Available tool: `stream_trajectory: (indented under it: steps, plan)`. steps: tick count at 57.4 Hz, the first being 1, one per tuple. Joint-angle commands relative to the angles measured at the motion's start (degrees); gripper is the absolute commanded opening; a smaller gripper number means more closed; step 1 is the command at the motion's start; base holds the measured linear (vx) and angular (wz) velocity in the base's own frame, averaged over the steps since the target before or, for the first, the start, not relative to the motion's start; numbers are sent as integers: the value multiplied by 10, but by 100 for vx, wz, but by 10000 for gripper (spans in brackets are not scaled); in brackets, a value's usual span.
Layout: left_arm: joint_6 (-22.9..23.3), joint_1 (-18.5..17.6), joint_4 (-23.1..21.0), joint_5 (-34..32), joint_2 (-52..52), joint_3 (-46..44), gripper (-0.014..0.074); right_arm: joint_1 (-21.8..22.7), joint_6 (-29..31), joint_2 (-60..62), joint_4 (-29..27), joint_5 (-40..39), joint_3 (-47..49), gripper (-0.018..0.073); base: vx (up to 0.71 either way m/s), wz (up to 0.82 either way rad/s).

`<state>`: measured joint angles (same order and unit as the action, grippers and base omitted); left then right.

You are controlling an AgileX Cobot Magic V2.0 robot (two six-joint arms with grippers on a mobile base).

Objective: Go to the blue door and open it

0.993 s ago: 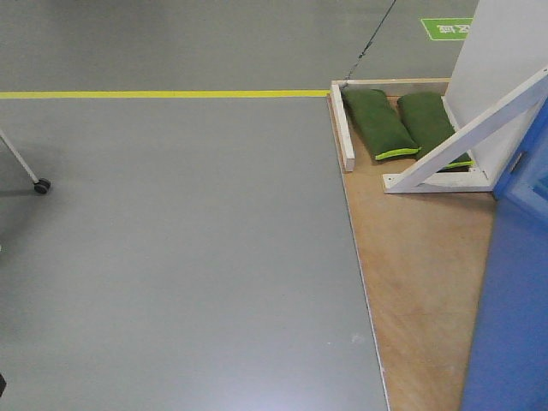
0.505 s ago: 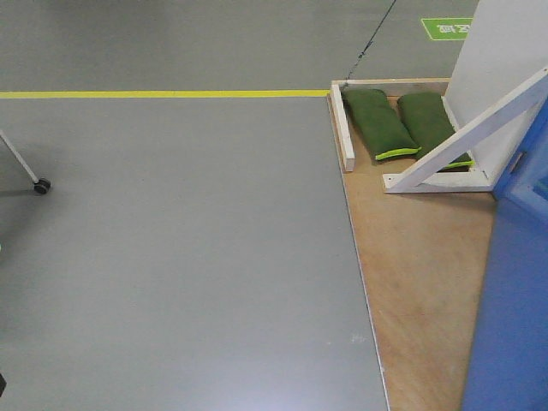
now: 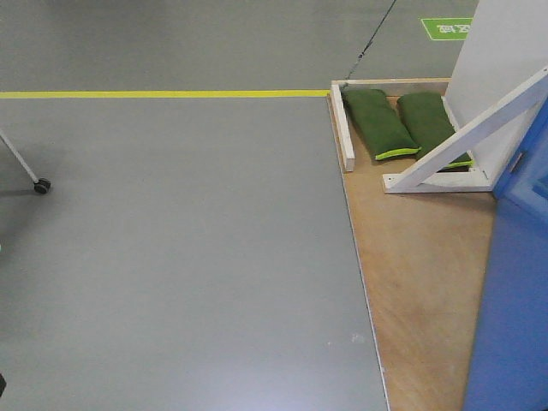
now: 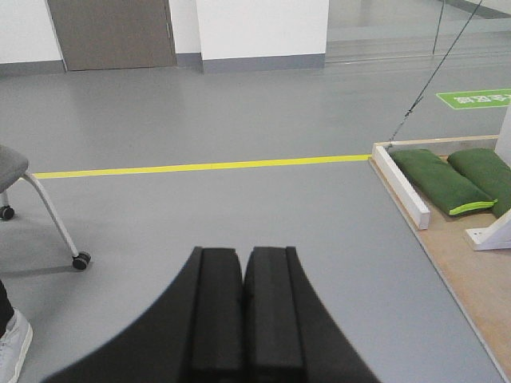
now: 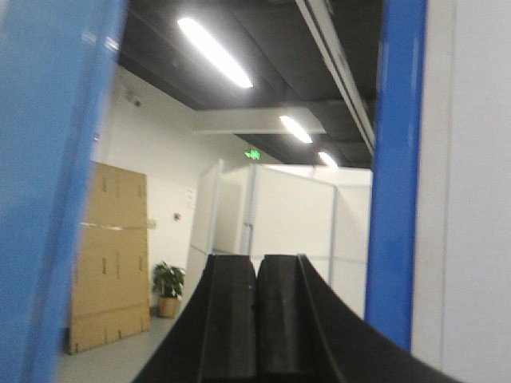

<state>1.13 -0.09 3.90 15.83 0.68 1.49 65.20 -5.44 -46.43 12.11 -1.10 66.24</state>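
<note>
Nearest, the left claw (image 4: pixel 243 319) and right claw (image 5: pixel 257 319) are both pressed closed, holding nothing. The blue door (image 3: pixel 514 300) stands at the right edge on the wooden platform (image 3: pixel 419 257). To open it well, I'd ease the right arm along its face, clear of the white brace (image 3: pixel 462 141) beyond

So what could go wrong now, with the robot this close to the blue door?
The right gripper, shut, points through the gap beside the blue door; a door swinging back might pinch the arm. The base could catch the wooden platform edge or the white brace. A chair and someone's shoe sit close on the left.
</note>
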Motion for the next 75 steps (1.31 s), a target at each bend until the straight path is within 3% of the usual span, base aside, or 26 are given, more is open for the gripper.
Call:
stream_trajectory:
  steps: [1, 11, 45, 59, 75]
  plan:
    - [4, -4, -1, -49, 7, -15, 73, 29, 2, -20, -22, -35, 15, 12, 0, 0]
    - [4, -4, -1, -49, 7, -15, 73, 58, 2, -52, -23, -35, 15, 12, 0, 0]
    - [4, -4, -1, -49, 7, -15, 73, 57, 2, -162, -25, -38, 15, 12, 0, 0]
    - [4, -4, -1, -49, 7, -15, 73, 57, 2, -198, -79, -101, 15, 12, 0, 0]
    - [4, -4, -1, -49, 7, -15, 73, 47, 2, -224, -83, -128, 15, 12, 0, 0]
